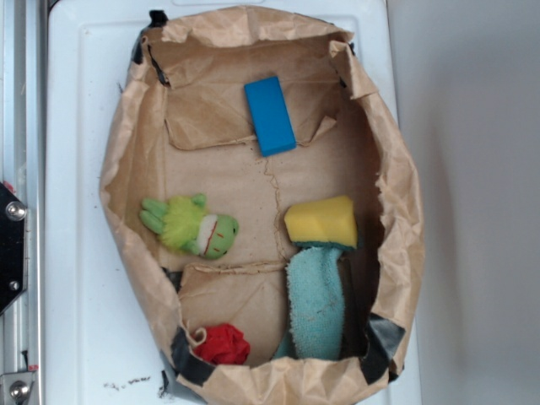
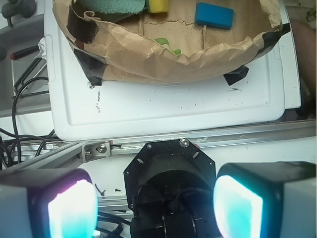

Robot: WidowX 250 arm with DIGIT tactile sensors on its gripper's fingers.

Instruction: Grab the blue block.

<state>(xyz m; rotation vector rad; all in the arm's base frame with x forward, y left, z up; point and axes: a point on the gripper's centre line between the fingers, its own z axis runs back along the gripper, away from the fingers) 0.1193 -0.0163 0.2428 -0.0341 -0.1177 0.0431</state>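
The blue block [image 1: 270,116] lies flat on the brown paper near the far rim of a crumpled paper-lined basin [image 1: 135,135]. In the wrist view the blue block [image 2: 214,15] shows at the top right, inside the paper wall. My gripper [image 2: 155,206] is out of the exterior view. In the wrist view its two glowing pads [image 2: 73,210] stand wide apart with nothing between them. It hangs over the robot's black base, well outside the basin and far from the block.
A yellow sponge [image 1: 321,222] lies beside a teal towel [image 1: 316,299]. A green plush frog [image 1: 191,224] and a red crumpled ball [image 1: 224,344] also sit in the basin. The basin rests on a white tray [image 2: 163,106]. Cables [image 2: 22,99] and a metal rail [image 2: 237,136] lie near the base.
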